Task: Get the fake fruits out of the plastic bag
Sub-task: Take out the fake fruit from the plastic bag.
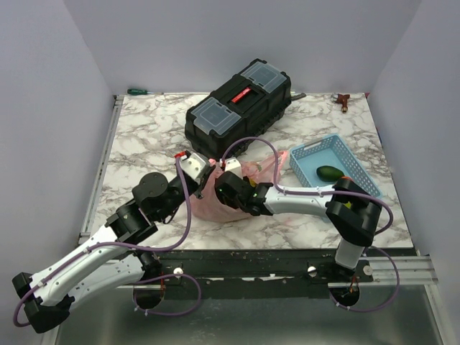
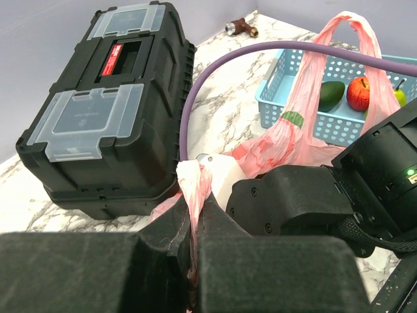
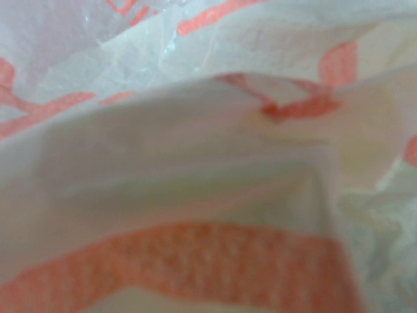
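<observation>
The pink plastic bag (image 1: 215,208) lies crumpled between my two arms, in front of the toolbox. My left gripper (image 2: 195,210) is shut on a twisted handle of the bag (image 2: 195,179) and holds it up; the other loop handle (image 2: 311,91) stands free. My right gripper (image 1: 228,183) reaches into the bag mouth, its fingers buried in plastic. The right wrist view shows only blurred pink and white bag film (image 3: 208,156), so its jaws and any fruit inside are hidden. Three fake fruits lie in the blue basket: green (image 2: 331,96), red (image 2: 358,93), yellow-green (image 2: 399,96).
A black toolbox (image 1: 241,104) stands just behind the bag. The light blue mesh basket (image 1: 309,151) sits at the right of the bag. A green-handled screwdriver (image 1: 141,91) and a small brown object (image 1: 344,100) lie at the far edge. A purple cable (image 2: 195,98) arcs over the bag.
</observation>
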You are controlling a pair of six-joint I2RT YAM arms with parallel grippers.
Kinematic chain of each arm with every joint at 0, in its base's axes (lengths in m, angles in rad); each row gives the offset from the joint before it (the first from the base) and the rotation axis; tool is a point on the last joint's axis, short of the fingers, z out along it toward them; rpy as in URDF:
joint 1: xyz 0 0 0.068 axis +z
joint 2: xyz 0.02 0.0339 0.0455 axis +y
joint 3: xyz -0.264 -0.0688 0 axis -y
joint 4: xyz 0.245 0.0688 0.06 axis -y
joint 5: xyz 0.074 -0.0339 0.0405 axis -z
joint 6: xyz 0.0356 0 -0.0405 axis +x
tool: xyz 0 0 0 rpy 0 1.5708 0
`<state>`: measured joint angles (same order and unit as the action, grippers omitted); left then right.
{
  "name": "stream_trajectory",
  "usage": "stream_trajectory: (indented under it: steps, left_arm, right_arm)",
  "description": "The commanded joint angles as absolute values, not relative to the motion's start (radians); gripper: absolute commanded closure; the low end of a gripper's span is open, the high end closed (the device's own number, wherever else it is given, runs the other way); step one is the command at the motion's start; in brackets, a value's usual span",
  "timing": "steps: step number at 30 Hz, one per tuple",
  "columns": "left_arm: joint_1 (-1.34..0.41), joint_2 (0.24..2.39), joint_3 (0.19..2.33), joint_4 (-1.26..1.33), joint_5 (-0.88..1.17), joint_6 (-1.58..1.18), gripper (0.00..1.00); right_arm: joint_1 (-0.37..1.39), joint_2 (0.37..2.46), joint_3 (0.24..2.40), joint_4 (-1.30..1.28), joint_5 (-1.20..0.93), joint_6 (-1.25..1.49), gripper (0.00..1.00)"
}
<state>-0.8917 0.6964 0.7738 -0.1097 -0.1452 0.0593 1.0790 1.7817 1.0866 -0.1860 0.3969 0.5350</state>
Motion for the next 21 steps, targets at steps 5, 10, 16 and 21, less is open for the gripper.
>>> stream_trajectory:
  steps: [5, 10, 16, 21]
  left_arm:
    - [-0.897, 0.698, 0.807, -0.121, -0.155, 0.063, 1.00]
    - [-0.898, 0.696, 0.809, -0.125, -0.160, 0.064, 1.00]
    - [-0.899, 0.698, 0.808, -0.126, -0.165, 0.065, 1.00]
    - [-0.902, 0.693, 0.809, -0.128, -0.164, 0.066, 1.00]
  right_arm:
    - [1.085, 1.708, 1.076, -0.320, 0.382, 0.550, 0.44]
    - [1.086, 1.520, 1.053, -0.289, 0.387, 0.563, 0.49]
    - [1.085, 1.365, 1.046, -0.283, 0.424, 0.559, 0.52]
    - [1.086, 1.250, 1.029, -0.296, 0.419, 0.596, 0.54]
